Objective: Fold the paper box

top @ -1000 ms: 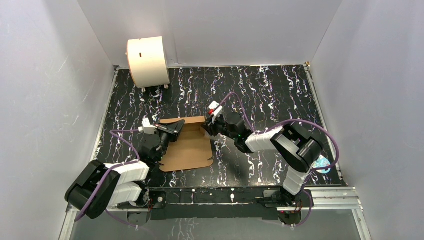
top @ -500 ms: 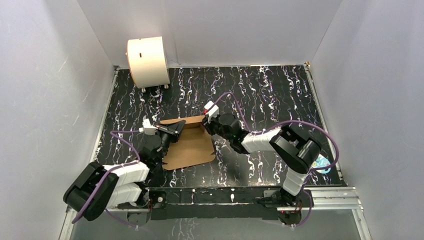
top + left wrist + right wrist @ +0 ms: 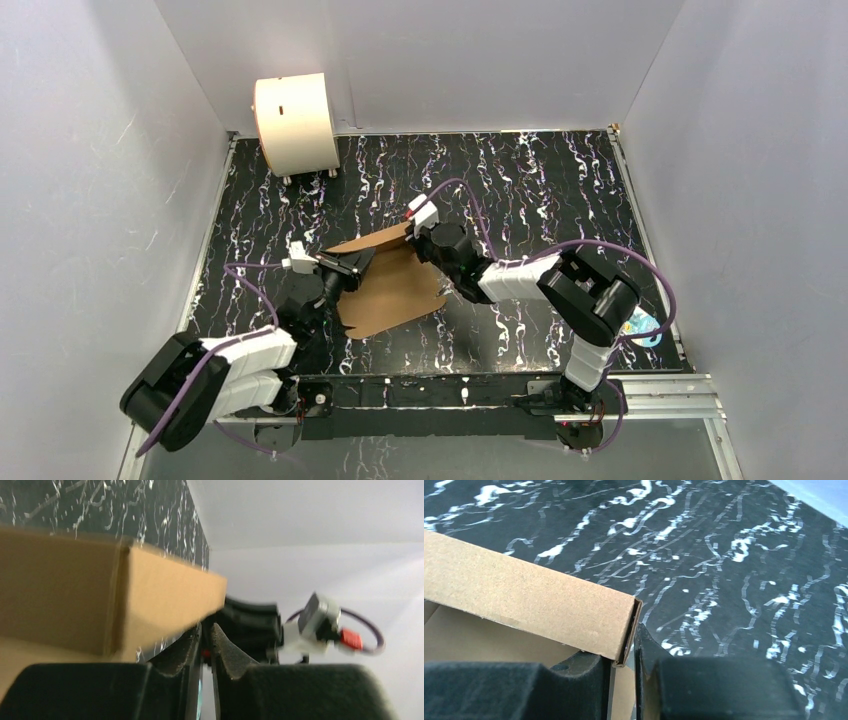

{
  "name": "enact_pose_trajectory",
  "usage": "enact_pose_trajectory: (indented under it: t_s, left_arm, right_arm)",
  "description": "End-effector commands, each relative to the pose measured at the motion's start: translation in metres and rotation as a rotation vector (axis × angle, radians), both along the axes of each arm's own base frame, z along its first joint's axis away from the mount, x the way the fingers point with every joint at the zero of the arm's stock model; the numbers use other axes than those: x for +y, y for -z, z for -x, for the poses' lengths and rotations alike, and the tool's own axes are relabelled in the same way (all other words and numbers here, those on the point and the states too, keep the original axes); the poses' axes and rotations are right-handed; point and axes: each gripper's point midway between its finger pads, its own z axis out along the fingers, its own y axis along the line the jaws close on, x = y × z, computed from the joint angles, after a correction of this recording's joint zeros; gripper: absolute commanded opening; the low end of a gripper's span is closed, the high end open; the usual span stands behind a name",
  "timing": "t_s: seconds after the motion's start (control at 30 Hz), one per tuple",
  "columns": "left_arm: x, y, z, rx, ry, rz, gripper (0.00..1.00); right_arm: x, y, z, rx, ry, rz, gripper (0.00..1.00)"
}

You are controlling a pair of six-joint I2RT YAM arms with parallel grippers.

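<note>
The brown box (image 3: 392, 292) is lying part-folded on the counter (image 3: 520, 180) between the two arms, its far wall standing up. The right end effector (image 3: 625, 650) is pinching the end of that doubled wall between nearly closed fingers. The left end effector (image 3: 206, 628) is sitting at the box's left side, fingers all but touching and gripping nothing visible. A cream drum (image 3: 295, 120) is standing well apart at the far left.

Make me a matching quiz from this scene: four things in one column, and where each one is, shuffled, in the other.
1 paper box
2 cream drum
3 left end effector
4 right end effector

A far left corner of the table
B shut, at the box's left side
C cardboard wall between its fingers
D between the two end effectors

Pairs: 1-D, 2-A, 3-B, 4-C
</note>
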Motion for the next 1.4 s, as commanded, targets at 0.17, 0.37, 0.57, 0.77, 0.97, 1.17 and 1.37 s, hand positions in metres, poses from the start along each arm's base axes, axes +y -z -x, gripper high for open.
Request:
enact_pose_trajectory:
  t_s: [0.17, 0.37, 0.57, 0.77, 0.97, 1.17, 1.37]
  left_arm:
    - [-0.004, -0.013, 0.031, -0.010, 0.133, -0.248, 0.34]
    - [0.022, -0.050, 0.039, -0.046, 0.098, -0.493, 0.48]
    - [0.030, -0.067, 0.022, 0.004, 0.138, -0.813, 0.60]
    - [0.002, -0.060, -0.009, 0.017, 0.316, -0.811, 0.66]
    - [-0.012, -0.044, -0.040, 0.041, 0.482, -0.638, 0.69]
    - [-0.040, -0.020, -0.040, 0.062, 0.645, -0.533, 0.70]
    - [-0.046, -0.003, -0.034, 0.083, 0.675, -0.470, 0.69]
  right_arm:
    - [-0.020, -0.016, -0.025, -0.050, 0.008, 0.094, 0.05]
    - [-0.011, -0.012, -0.013, -0.026, -0.101, 0.117, 0.05]
    - [-0.003, -0.007, 0.003, -0.003, -0.216, 0.125, 0.05]
    - [0.002, -0.003, 0.016, 0.016, -0.300, 0.133, 0.06]
    - [0.005, -0.001, 0.021, 0.024, -0.334, 0.130, 0.07]
    - [0.006, 0.004, 0.019, 0.024, -0.316, 0.111, 0.07]
    - [0.000, 0.003, 0.011, 0.004, -0.248, 0.082, 0.09]
